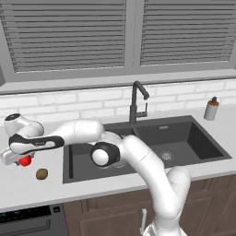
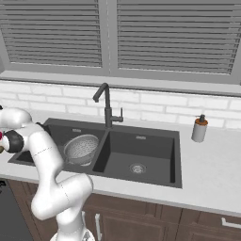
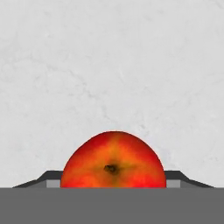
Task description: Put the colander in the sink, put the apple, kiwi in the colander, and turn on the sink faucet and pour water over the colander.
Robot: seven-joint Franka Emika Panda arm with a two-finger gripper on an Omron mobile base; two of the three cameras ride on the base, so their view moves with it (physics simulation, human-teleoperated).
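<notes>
Hand view is showing you the claw [image 3: 113, 186] straddling the apple [image 3: 113, 159] on the surface [image 3: 109, 65]; you cannot tell whether it is pinching yet. The kiwi [image 1: 42, 174] is lying near the front edge, the colander [image 2: 81, 148] sitting in the sink [image 2: 141, 150].

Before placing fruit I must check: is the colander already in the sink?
Yes. The colander sits inside the sink's left basin.

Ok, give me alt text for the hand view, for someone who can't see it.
A shiny round red apple sits low in the frame, stem end toward the camera, between the two dark fingertips of the gripper. Behind it spreads a pale marbled stone counter.
</notes>
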